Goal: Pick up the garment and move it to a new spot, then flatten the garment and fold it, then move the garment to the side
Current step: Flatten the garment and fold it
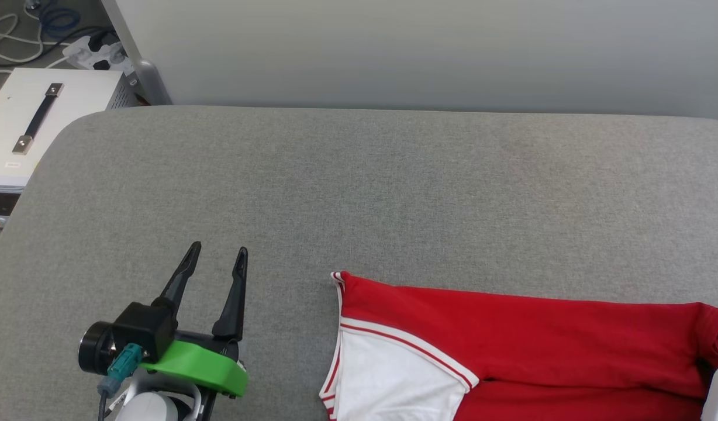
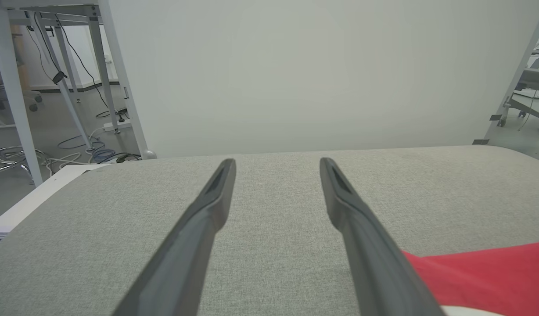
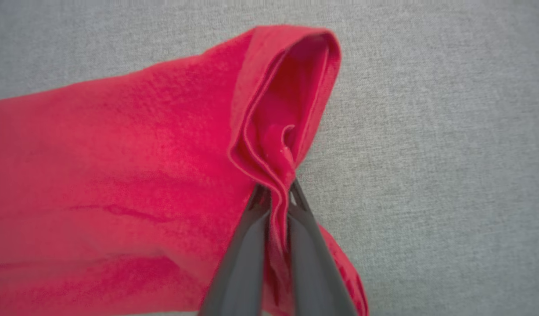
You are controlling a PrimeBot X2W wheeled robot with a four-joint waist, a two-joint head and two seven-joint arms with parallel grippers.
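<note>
The garment [image 1: 511, 345], a red shirt with a white sleeve and striped trim, lies on the grey table [image 1: 359, 187] at the lower right of the head view. My left gripper [image 1: 217, 252] hovers open to its left, apart from the cloth, nothing between its fingers [image 2: 217, 193]; a red edge of the garment [image 2: 484, 272] lies to the right of them. In the right wrist view my right gripper [image 3: 277, 189] is shut on a bunched red hem fold of the garment [image 3: 120, 175], which puckers up around the fingertips. The print is hidden.
A white case with a black handle [image 1: 37, 117] stands off the table's far left corner, with cables and a power strip [image 1: 96, 52] on the floor behind. A pale wall panel [image 1: 429, 52] runs along the table's far edge. White table legs [image 2: 15, 87] stand at left.
</note>
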